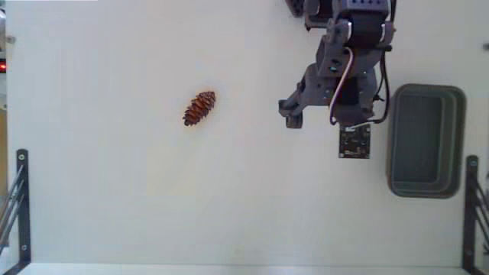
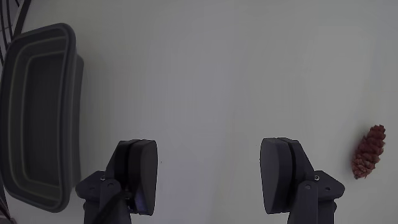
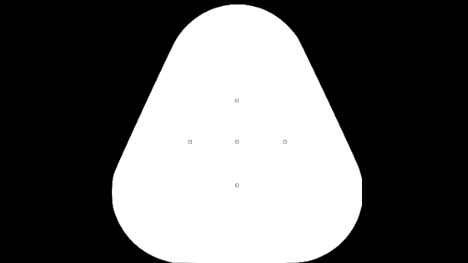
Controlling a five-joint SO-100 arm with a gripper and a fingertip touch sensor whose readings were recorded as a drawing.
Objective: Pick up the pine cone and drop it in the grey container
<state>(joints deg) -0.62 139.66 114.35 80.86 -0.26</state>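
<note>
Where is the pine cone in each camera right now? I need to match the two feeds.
Fixed view: the pine cone lies on the table left of centre, well left of the arm.
Wrist view: it sits at the right edge, low, right of the open jaws.
Shared landmark: the grey container, at the right edge in the fixed view, at the left edge in the wrist view.

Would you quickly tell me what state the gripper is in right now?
Gripper: open and empty; the pine cone lies on the table, well off to its side.

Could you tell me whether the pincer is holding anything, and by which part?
Nothing is held: the pincer is open and empty, with the pine cone lying apart on the table.
</note>
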